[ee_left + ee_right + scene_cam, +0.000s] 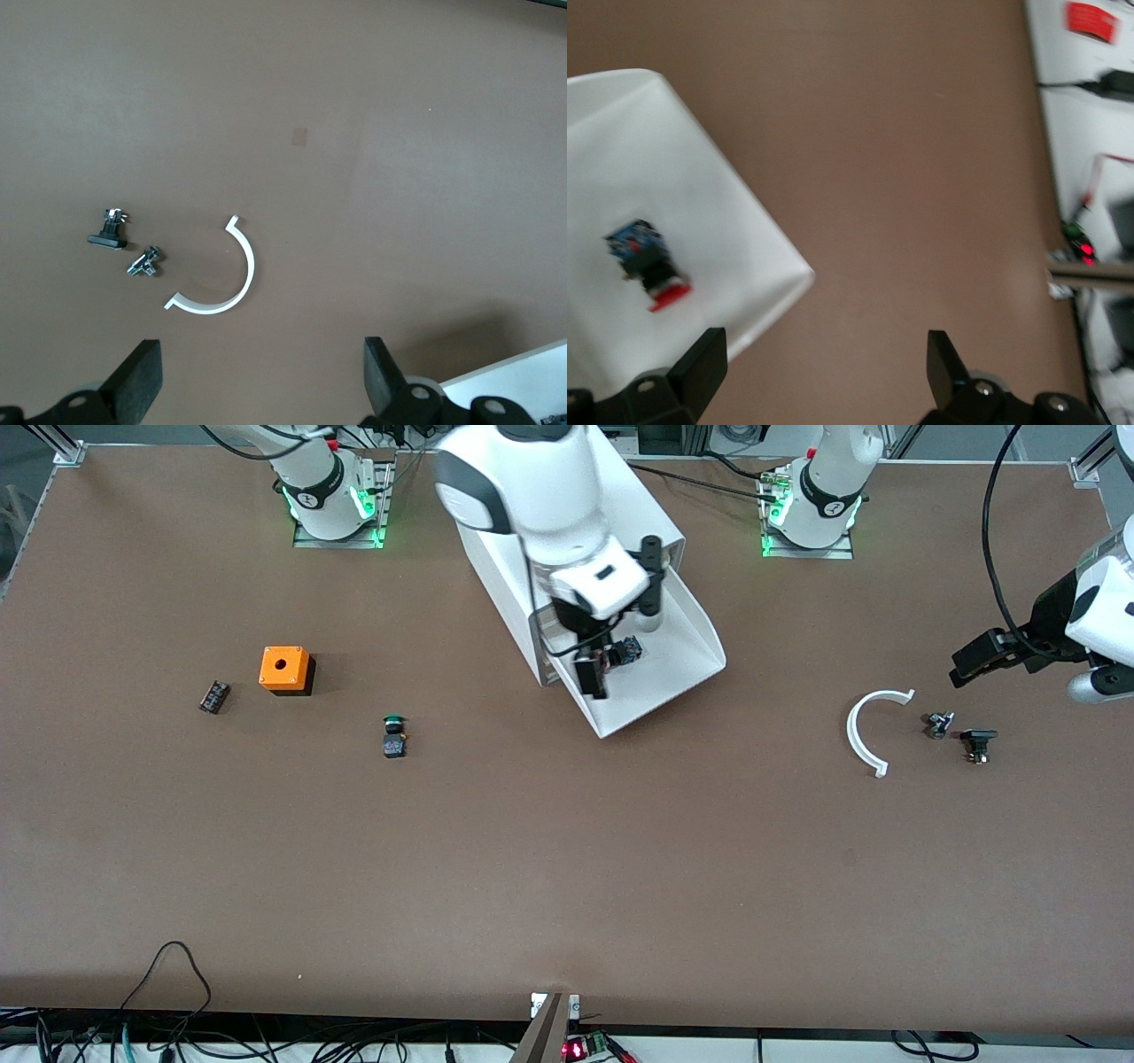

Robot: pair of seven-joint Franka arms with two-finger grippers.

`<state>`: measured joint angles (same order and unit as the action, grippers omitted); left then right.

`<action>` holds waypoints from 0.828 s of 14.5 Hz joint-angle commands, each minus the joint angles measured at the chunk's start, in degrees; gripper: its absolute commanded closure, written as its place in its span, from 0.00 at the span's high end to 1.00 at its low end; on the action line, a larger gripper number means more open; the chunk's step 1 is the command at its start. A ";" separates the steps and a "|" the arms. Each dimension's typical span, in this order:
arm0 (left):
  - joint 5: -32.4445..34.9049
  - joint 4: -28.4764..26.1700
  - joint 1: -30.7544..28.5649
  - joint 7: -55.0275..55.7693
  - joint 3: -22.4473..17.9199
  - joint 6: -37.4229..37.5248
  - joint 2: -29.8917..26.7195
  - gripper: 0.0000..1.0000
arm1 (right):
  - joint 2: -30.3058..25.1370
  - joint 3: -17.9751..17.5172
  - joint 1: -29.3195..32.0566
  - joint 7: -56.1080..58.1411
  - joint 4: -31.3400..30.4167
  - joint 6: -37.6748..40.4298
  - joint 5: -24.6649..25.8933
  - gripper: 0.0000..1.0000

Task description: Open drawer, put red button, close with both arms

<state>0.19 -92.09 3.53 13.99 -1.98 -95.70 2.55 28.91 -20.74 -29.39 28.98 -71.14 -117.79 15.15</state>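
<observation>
The drawer (678, 660) stands pulled out of the white cabinet (500, 593). The red button (625, 651) lies on its side on the drawer's floor; in the right wrist view it (652, 266) lies on the white drawer floor (664, 150) with its red cap toward a side wall of the drawer. My right gripper (620, 627) hangs open and empty over the drawer, high above the button, and its jaws (824, 372) stand wide apart. My left gripper (967, 662) is open and empty (261, 381) over the table at the left arm's end.
An orange box with a hole (285, 669), a green-capped button (394, 735) and a small black block (213, 696) lie toward the right arm's end. A white curved strip (873, 731) and two small black parts (939, 724) (977, 742) lie below the left gripper.
</observation>
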 commanded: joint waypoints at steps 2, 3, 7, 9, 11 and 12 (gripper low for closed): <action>1.31 -0.44 1.12 3.38 2.23 -2.37 2.11 1.00 | -2.19 -0.18 9.33 -17.04 -3.03 1.59 -2.31 1.00; 1.31 -1.93 1.13 7.50 3.55 -4.47 2.54 1.00 | -2.27 0.17 10.57 -23.90 -4.26 2.47 -2.93 1.00; 1.31 -8.61 1.21 22.10 8.74 -13.70 4.65 1.00 | -4.03 7.01 13.39 -44.57 -8.40 10.53 -3.28 1.00; 1.31 -11.08 1.65 28.25 10.24 -18.97 7.02 1.00 | -4.21 9.65 14.79 -53.45 -8.23 17.74 -5.12 1.00; 1.31 -13.10 2.97 33.53 11.38 -24.15 9.13 1.00 | -5.95 11.85 16.38 -57.18 -8.23 21.71 -6.88 1.00; 1.31 -14.59 3.32 36.08 11.82 -26.88 9.66 1.00 | -7.71 13.25 17.08 -57.36 -8.32 23.21 -6.89 1.00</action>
<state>0.19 -104.29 5.92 44.71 9.02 -118.16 11.39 26.08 -9.25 -13.77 -25.11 -77.32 -97.84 9.86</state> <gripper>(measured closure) 0.000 0.000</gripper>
